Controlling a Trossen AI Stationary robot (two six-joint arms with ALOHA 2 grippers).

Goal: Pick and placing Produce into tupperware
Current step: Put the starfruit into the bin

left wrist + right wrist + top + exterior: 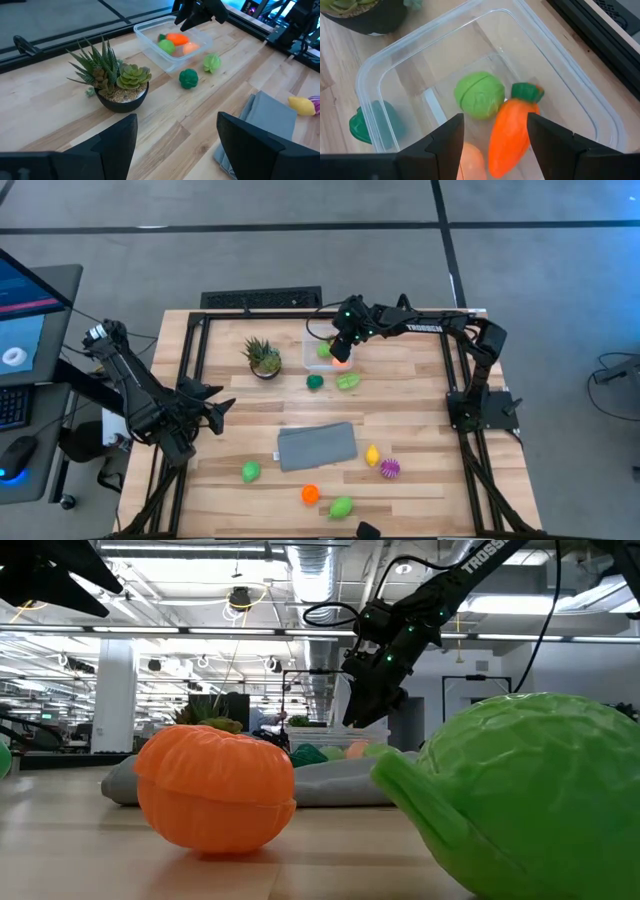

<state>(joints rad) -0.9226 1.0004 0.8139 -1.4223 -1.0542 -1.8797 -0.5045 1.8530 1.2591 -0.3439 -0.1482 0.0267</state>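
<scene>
Produce sorting, mid-task: we are viewing the right gripper hovering over the tupperware.

Going from largest to smallest: the wooden table is carrying a flat grey cloth at its centre and a potted plant toward the far side, with the tupperware just right of the plant. We are seeing the right gripper's fingers standing apart and holding nothing, directly above an orange carrot, a light green piece and a peach piece lying in the tub. The left gripper is waiting at the table's left edge, fingers parted and empty. A dark green piece and a leafy green piece are lying just beside the tub; five more pieces are lying along the near side.
</scene>
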